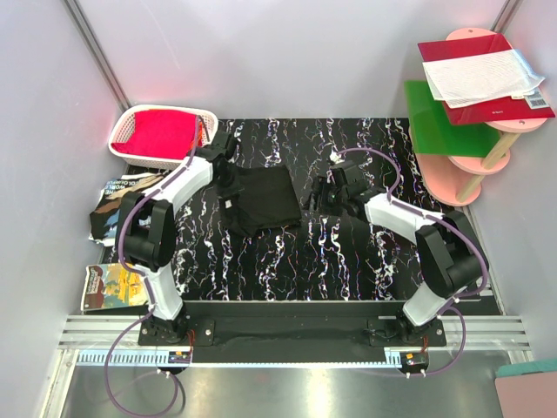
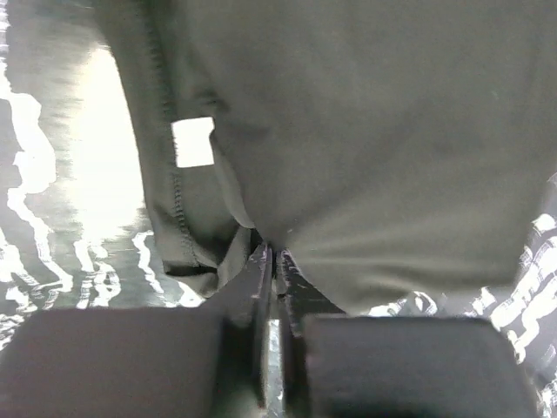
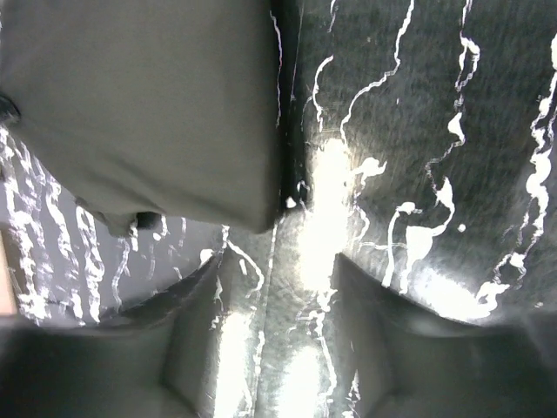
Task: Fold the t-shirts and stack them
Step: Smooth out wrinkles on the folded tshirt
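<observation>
1. A black shirt (image 1: 265,198) lies spread, a little rumpled, on the black marbled table (image 1: 348,261), left of the middle and between the two arms.
2. The left gripper (image 2: 273,257) is at the shirt's left edge. Its fingers are pressed almost together, and creases in the cloth fan out from the tips, so it is pinching the shirt. The contact itself is dim in the wrist view, so the grip looks shallow rather than certain.
3. A small white tag (image 2: 193,142) shows on the hemmed fold just left of that pinch.
4. The right gripper (image 3: 278,261) hangs low over bare table just beside the shirt's right edge. Its fingers stand apart with only tabletop between them, holding nothing.
5. From the right wrist, a corner of the shirt sits ahead and to the left of the fingers, not touching them.
6. Printed magazines lie off the table's left side.
7. A white basket (image 1: 130,117) at the far left corner holds a red cloth (image 1: 161,132).
</observation>
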